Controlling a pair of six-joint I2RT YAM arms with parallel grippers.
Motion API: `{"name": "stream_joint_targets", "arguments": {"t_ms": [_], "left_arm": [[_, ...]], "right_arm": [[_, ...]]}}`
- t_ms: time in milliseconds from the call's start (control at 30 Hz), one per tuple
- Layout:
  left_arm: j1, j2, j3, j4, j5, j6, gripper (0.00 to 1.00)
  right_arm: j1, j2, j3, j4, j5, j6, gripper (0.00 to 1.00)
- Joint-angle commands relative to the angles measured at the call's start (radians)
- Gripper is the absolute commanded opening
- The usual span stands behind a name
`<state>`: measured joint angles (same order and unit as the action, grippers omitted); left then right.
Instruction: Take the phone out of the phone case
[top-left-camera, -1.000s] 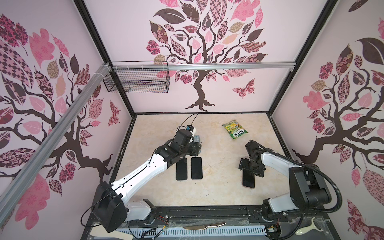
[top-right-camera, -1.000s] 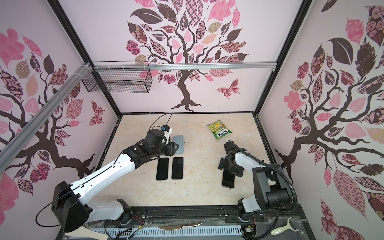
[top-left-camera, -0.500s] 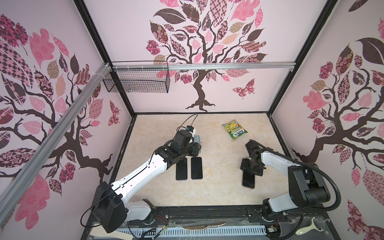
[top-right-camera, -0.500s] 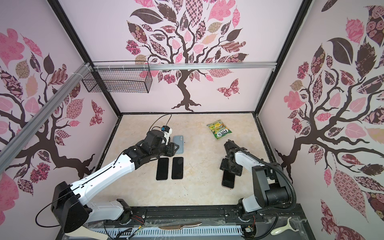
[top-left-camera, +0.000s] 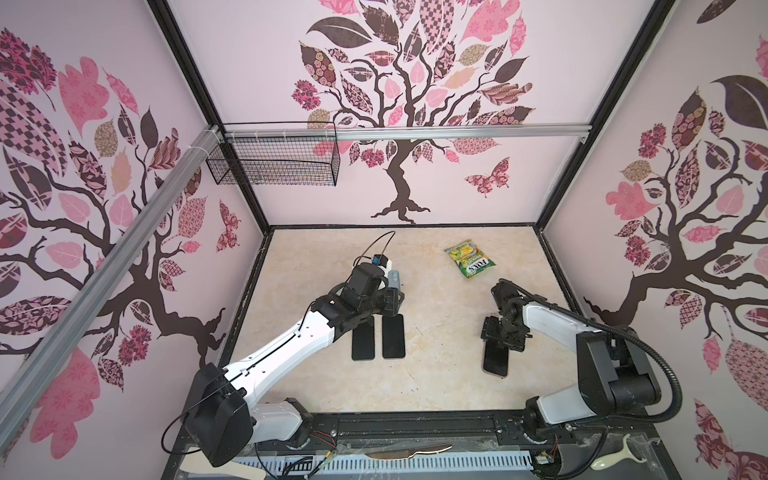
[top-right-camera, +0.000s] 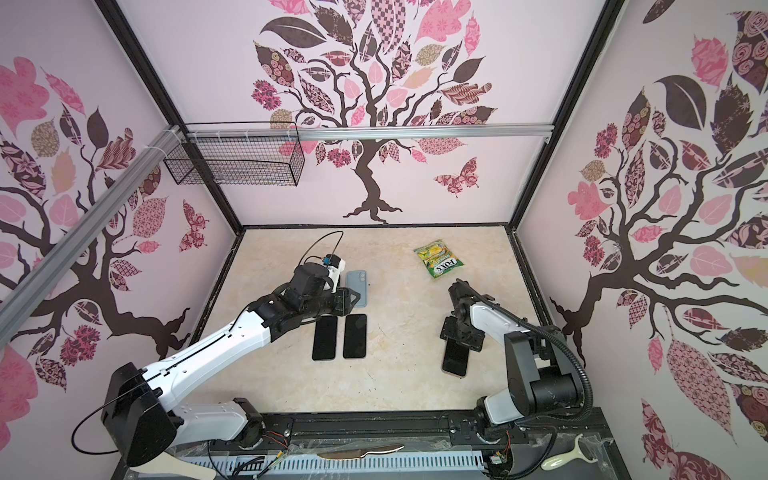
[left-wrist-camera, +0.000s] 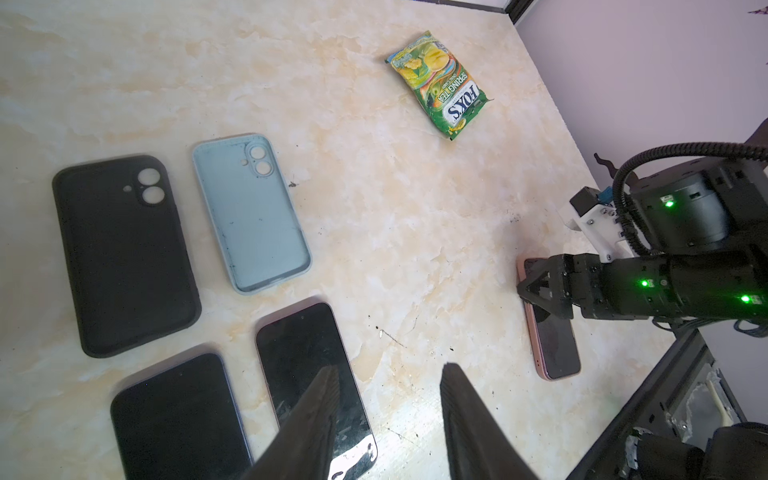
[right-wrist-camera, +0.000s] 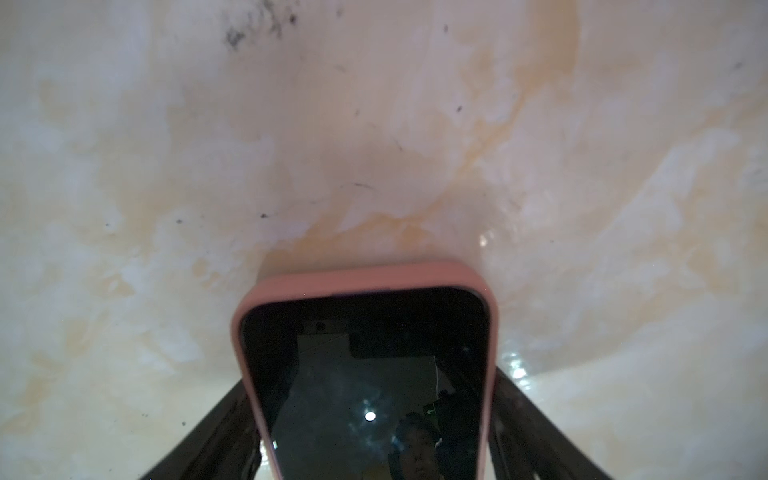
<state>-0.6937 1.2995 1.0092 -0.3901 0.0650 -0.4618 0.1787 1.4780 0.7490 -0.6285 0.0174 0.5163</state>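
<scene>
Straddling the phone (right-wrist-camera: 365, 374) in its pink case (right-wrist-camera: 361, 274), the right gripper (top-left-camera: 502, 337) has its fingers (right-wrist-camera: 224, 436) set against the case's two long sides, toward the end farther from the tabletop's (top-left-camera: 436, 374) front edge. Phone and case lie flat, screen up, near the right edge, long axis running front to back. The left gripper (left-wrist-camera: 388, 370), spread and empty, hangs well apart over two bare phones (top-left-camera: 393, 336), so the right arm is clearly the nearer.
</scene>
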Motion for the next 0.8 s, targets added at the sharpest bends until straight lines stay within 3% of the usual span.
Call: {"name": "stream_joint_targets", "arguments": {"t_ms": [0, 300, 767], "left_arm": [[-0.025, -0.02, -0.049, 0.052, 0.016, -0.026, 0.44], [-0.158, 0.06, -0.115, 0.211, 0.06, -0.098, 0.48], [-0.22, 0.225, -0.159, 0.467, 0.193, -0.224, 0.51]], "right_arm": [[0.003, -0.023, 0.007, 0.015, -0.124, 0.018, 0.52], [0.004, -0.125, -0.015, 0.066, -0.267, 0.122, 0.37], [0.003, -0.237, -0.146, 0.309, -0.517, 0.36, 0.32]]}}
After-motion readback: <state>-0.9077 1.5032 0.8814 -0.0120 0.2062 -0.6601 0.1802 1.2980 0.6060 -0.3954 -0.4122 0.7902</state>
